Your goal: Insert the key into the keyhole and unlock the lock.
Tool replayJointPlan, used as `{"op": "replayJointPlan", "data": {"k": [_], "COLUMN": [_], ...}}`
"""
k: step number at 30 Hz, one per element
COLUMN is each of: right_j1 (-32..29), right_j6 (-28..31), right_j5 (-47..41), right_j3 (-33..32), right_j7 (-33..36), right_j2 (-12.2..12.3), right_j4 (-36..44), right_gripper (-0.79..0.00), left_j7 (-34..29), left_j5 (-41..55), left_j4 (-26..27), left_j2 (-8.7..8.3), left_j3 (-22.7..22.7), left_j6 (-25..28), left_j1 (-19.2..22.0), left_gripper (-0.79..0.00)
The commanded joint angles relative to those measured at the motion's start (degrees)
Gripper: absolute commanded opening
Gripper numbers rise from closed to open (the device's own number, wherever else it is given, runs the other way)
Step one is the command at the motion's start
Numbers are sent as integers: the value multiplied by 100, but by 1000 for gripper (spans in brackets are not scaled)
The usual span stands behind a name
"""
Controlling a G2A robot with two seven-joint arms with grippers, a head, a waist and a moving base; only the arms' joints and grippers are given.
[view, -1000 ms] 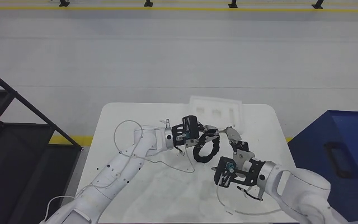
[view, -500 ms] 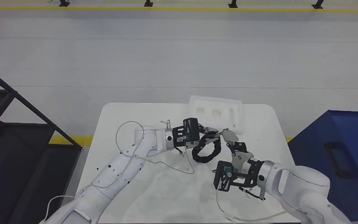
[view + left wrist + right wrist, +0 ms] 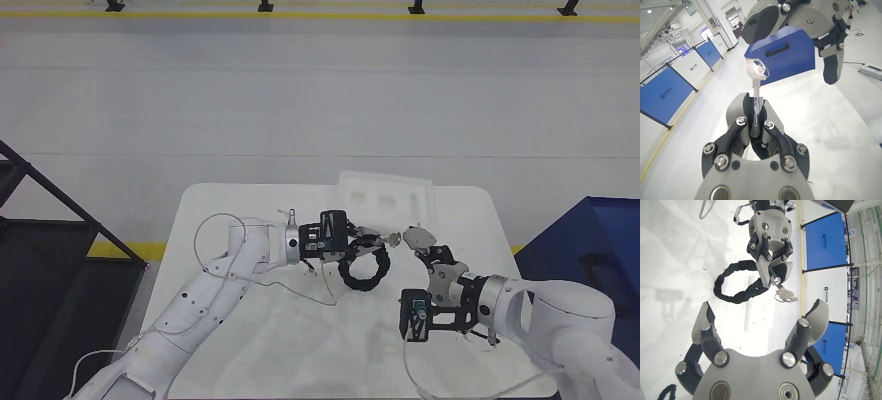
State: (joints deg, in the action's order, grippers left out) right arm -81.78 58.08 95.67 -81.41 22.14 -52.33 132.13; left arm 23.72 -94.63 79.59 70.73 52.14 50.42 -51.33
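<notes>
The key (image 3: pixel 756 71) sits blade-first in the keyhole of the lock (image 3: pixel 757 113). Its long axis runs in line with the lock's silver barrel, and the bow points away from the lock toward the right pincer (image 3: pixel 794 50). A thin ring hangs through the bow.

The left pincer (image 3: pixel 754 100) is pinching the barrel, one pad pressed on each side. The left arm lies stretched across the tabletop (image 3: pixel 300 340), its wrist aimed at the right arm. The lock's black sleeved loop (image 3: pixel 730 285) curls out from the barrel beneath the left pincer; I cannot tell whether it touches the tabletop.

The right arm is bent at the elbow. The right pincer (image 3: pixel 762 307) faces the lock at a slant with its fingers spread wide, and it is near the bow but apart from it, one finger to either side of the key's line.

There is one key, one lock and two pincers
</notes>
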Motion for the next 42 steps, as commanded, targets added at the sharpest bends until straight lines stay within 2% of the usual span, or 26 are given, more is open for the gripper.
{"op": "replayJointPlan", "data": {"k": [1,2,3,4,5,7,12,14,17,24,27,36,42], "right_j1": [76,119,159,188,207,220,180,165,125,27,-19,-111,-155], "right_j6": [-8,-8,-8,-8,-22,-83,-300,-376,-463,-647,-691,-714,-753], "right_j5": [197,293,380,464,554,758,1347,1592,1919,2449,2547,2675,2579], "right_j3": [108,150,182,210,230,279,393,443,511,609,618,540,472], "right_j7": [-65,-120,-192,-273,-344,-487,-903,-1070,-1253,-1392,-1396,-1426,-1346], "right_j2": [23,33,40,46,50,59,90,105,126,155,160,175,166], "right_j4": [37,62,92,110,123,165,251,251,251,251,251,251,230], "right_gripper": [0,0,-117,-363,-443,-526,-597,-671,-727,-733,-637,-653,-619], "left_j7": [-71,-103,-134,-171,-208,-274,-410,-448,-497,-570,-592,-614,-610], "left_j5": [-25,-25,-21,-14,-8,28,122,169,224,310,332,378,378], "left_j4": [44,67,88,99,116,137,144,135,128,133,143,137,160], "left_j2": [-28,-39,-48,-55,-61,-66,-62,-60,-60,-70,-76,-94,-108], "left_j3": [43,62,73,79,78,66,-11,-35,-56,-78,-85,-98,-115], "left_j6": [163,218,273,329,392,476,597,631,649,663,671,651,651], "left_j1": [17,22,27,33,45,60,93,107,126,135,136,142,141], "left_gripper": [-785,-785,-785,-785,-785,-785,-785,-785,-785,-785,-785,-785,-785]}}
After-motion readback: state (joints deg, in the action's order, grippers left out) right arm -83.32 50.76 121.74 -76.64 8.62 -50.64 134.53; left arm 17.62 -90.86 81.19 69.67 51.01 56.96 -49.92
